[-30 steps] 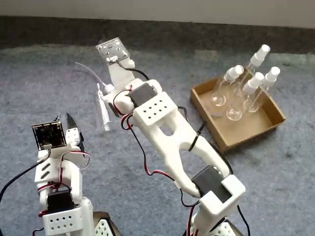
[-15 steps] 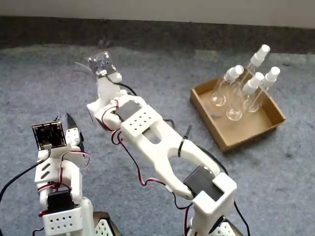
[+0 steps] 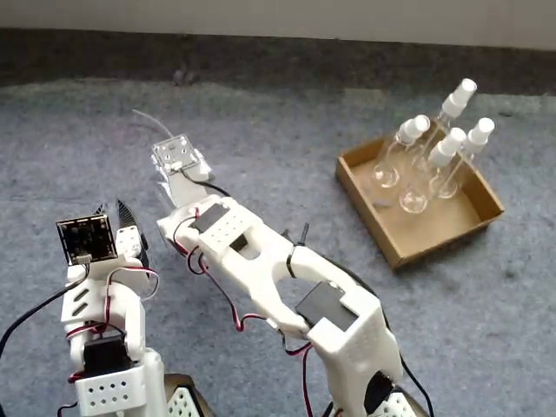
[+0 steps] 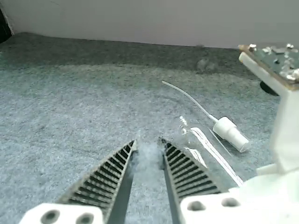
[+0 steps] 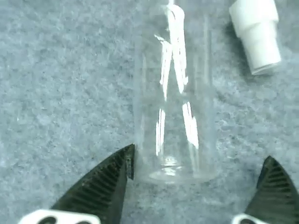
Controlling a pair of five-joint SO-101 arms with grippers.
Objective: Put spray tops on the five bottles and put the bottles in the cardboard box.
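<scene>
One bench (image 3: pixel 87 130), grey cover, carries everything. Right arm (image 3: pixel 261 261) stretches from the near edge out toward the left of centre.

Cardboard box (image 3: pixel 447 239) sits toward the right edge. Four capped bottles (image 3: pixel 434 161) stand or lean inside it, so four of five look done.

Fifth bottle (image 5: pixel 174 93) lies on its side left of centre, clear and uncapped. Right gripper (image 5: pixel 198 161) is spread wide, one tip on either side of the bottle's base, not touching.

Left gripper (image 4: pixel 147 142) hangs by the near-left corner, tips a narrow gap apart, holding nothing.

Spray top (image 5: pixel 254 32) lies just beside the bottle's neck end, its thin tube trailing toward the far edge.

Step in hand, as judged: picking up the last bottle. The next move calls for closing on the base without rolling the glass-clear body. After that the top must be fetched and its tube fed into the neck.

Obstruction: the top lies close to the bottle and could get nudged.
</scene>
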